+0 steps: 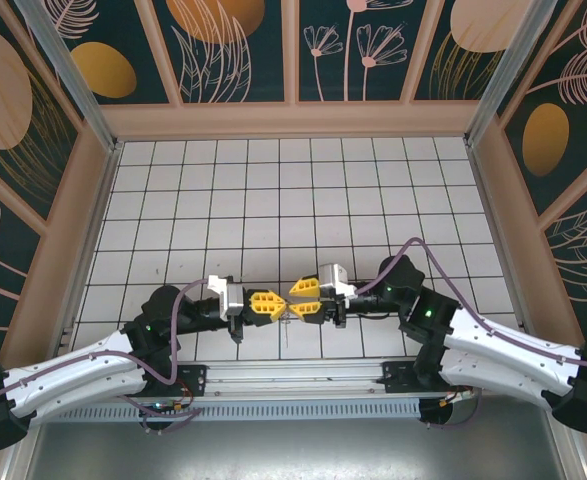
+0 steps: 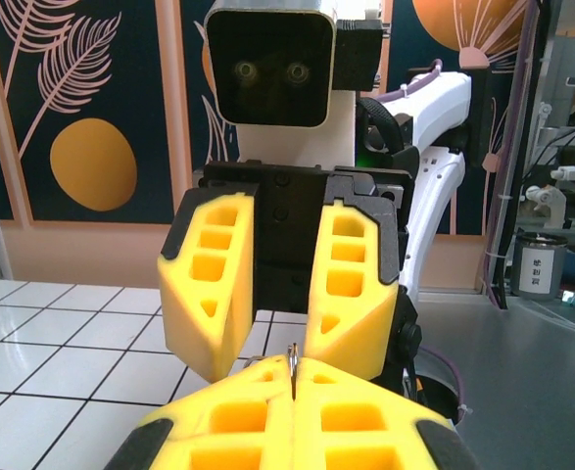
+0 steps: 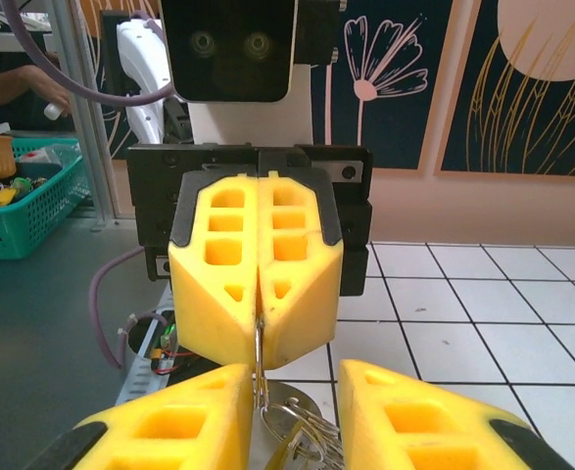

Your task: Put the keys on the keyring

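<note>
Between the pressed-together yellow fingers of the left gripper (image 3: pixel 258 343), a thin silvery metal piece (image 3: pixel 259 380) is pinched edge-on; whether it is a key or the ring, I cannot tell. Just beneath it hang the keyring (image 3: pixel 285 411) and a silvery bunch of keys (image 3: pixel 307 443). Either side of that bunch stand the right gripper's (image 3: pixel 292 397) parted fingers, facing the left gripper tip to tip. Beneath both lies the white tiled table (image 1: pixel 273 180).
</note>
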